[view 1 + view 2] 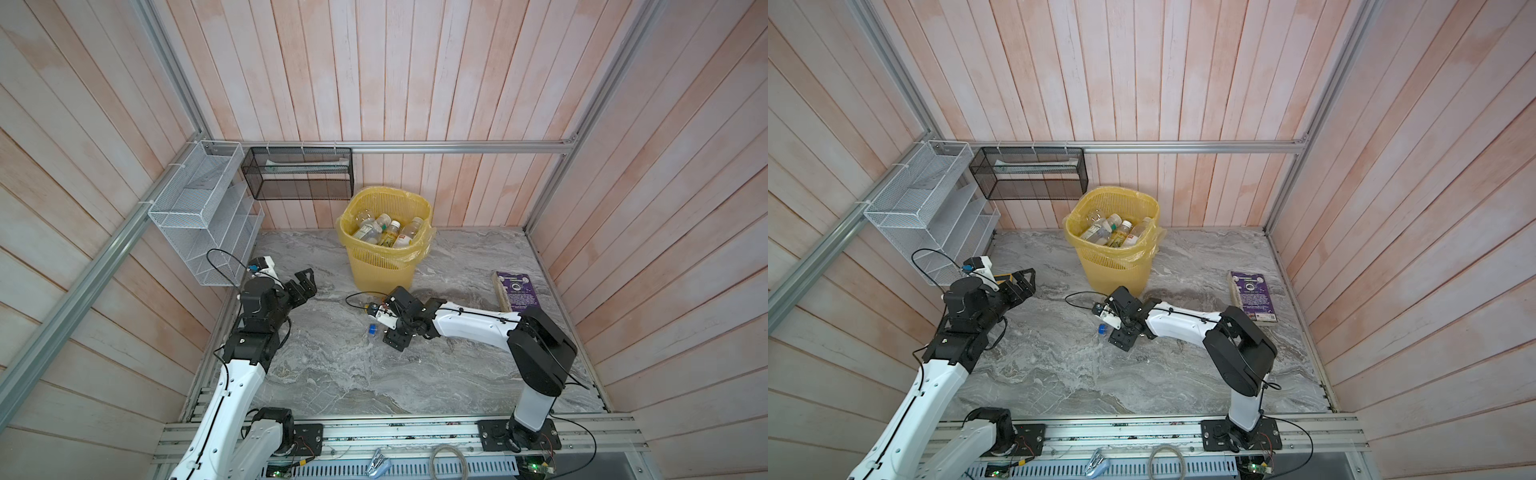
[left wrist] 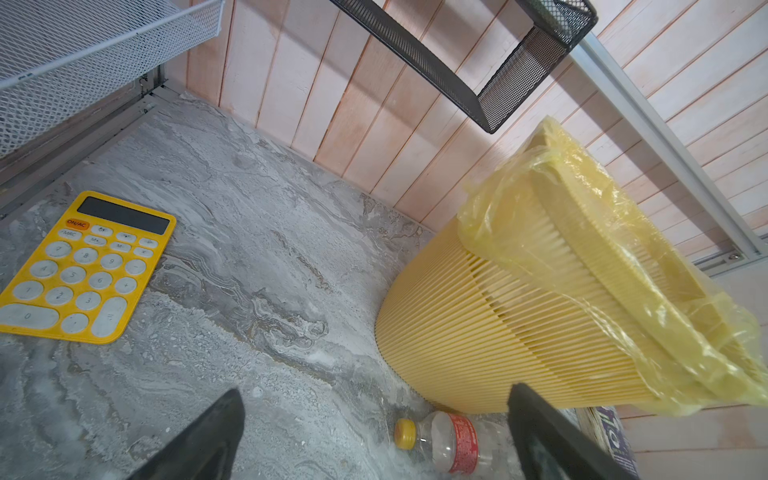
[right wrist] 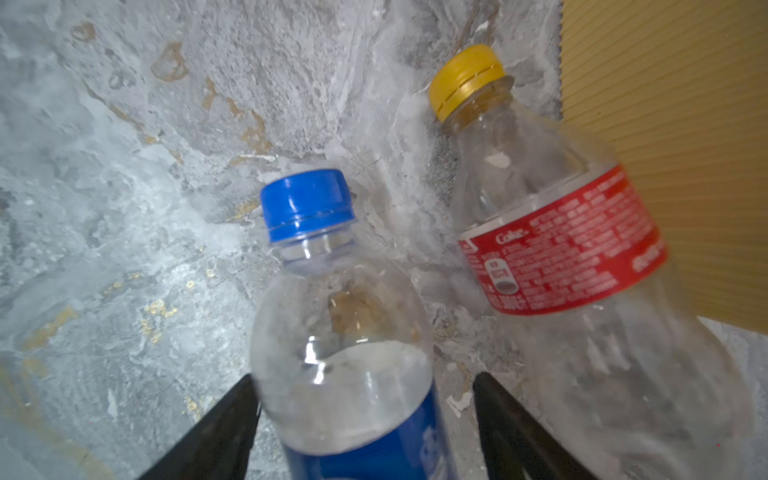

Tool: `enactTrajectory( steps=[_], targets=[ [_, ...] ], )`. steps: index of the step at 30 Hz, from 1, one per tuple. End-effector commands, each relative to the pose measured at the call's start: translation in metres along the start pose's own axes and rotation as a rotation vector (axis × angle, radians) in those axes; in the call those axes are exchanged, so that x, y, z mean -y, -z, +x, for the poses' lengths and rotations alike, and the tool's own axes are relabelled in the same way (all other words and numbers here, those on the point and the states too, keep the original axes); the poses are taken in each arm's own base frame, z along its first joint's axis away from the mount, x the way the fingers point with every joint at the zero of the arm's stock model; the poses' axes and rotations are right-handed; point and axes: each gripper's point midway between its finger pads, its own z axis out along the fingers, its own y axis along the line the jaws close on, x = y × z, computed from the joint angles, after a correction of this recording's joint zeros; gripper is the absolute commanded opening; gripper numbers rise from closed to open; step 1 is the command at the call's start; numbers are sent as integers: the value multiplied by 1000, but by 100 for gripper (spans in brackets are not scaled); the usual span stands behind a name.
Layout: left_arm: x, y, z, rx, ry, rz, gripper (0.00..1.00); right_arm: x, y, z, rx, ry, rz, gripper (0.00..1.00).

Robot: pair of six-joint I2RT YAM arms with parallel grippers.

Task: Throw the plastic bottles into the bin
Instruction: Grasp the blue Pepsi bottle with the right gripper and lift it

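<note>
Plastic bottles lie heaped inside the bin, a yellow lattice wastebasket lined with a translucent yellow bag. It stands at the back of a grey marbled surface, against a pale wooden wall. We make out about five clear bottles in it in both top views, but their labels are too small to read.

Two more bottles lie on the surface just in front of the bin. In the right wrist view we see a clear blue-capped bottle with a blue label whose white writing is cut off. Beside it is a clear yellow-capped bottle. Its red label reads "Coke" above rows of fine white print that are too blurred to read.

The right gripper is low over the surface. Its jaws stand partly open on either side of the blue-capped bottle. One jaw is at the bottle's side and the other shows a gap, so we see no grip.

The left gripper hovers left of the bin, jaws spread wide and empty. Its wrist view shows a yellow calculator lying flat, with an orange "ON/AC" key and grey keys marked "MRC", "M+" and digits. A purple book lies on the right of the surface, and we cannot read its cover text.
</note>
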Motion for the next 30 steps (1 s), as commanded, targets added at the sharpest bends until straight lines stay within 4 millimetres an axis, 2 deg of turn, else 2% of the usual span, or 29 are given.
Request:
enactTrajectory(
  steps=[1, 8, 9, 13, 16, 19, 22, 25, 27, 28, 30],
  targets=[
    [-9, 2, 11, -23, 2, -17, 100, -4, -4, 5, -54, 28, 8, 81],
    [-11, 3, 11, -24, 5, -26, 100, -11, -17, 7, -106, 31, 9, 72],
    [-12, 2, 12, -26, 6, -28, 100, -13, -19, 9, -118, 33, 3, 69],
    [-15, 2, 14, -30, 9, -34, 100, -9, -13, -3, -86, 21, 19, 56],
    [-16, 2, 16, -32, 10, -36, 100, -5, 2, -16, -26, -10, 33, 49],
    [-18, 1, 18, -37, 18, -39, 100, -1, 28, -34, 86, -65, 52, 45],
    [-18, 0, 20, -37, 25, -35, 100, 11, 72, -57, 247, -144, 95, 42],
    [-19, 0, 21, -32, 29, -30, 100, 30, 135, -75, 454, -234, 180, 38],
    [-20, 0, 23, -23, 29, -26, 100, 47, 195, -80, 649, -310, 266, 37],
    [-22, -1, 25, -23, 30, -26, 100, 53, 219, -79, 728, -337, 302, 37],
    [-24, -2, 29, -30, 31, -26, 100, 67, 287, -71, 934, -399, 388, 37]
  ],
)
